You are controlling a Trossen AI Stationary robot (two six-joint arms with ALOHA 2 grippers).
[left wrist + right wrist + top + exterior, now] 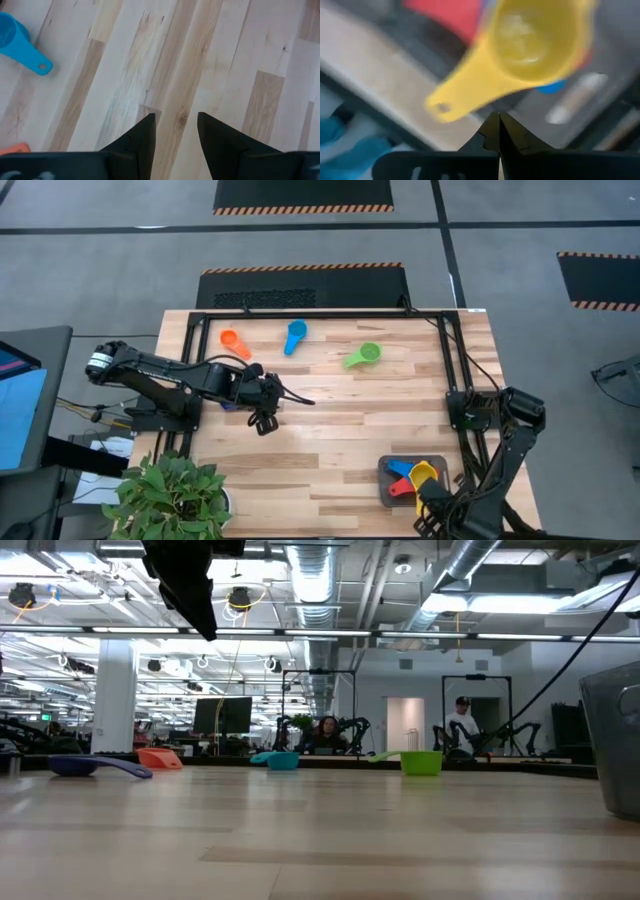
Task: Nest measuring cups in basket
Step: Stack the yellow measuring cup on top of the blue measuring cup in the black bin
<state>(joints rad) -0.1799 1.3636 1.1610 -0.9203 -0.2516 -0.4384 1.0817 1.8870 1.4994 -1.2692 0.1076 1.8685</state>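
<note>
Nesting step: three cups sit stacked in the basket (384,481) at the near right of the surface (330,420): yellow cup (424,473) on top, over a red cup (401,487) and a blue cup (402,468).
Doing it well: I judge the next cup should be taken by its handle, carried level, and lowered bowl-first into the stack so the handles line up and nothing tips out.
Cups left out: orange cup (234,343), second blue cup (295,335) and green cup (364,356) lie apart along the far edge.
Left tool (263,420): fingers parted, nothing between them, hanging above bare wood left of centre; the second blue cup lies beyond it, not touching.
Right tool (498,129): fingers pressed together, clenched on nothing; it sits just near of the basket, the yellow cup close ahead of it but not in its grip.
Risk: as I judge it, the yellow cup rests loosely on the stack and a brush from the right tool could shift it.
Next pick: probably the cup closest to the left tool.
</note>
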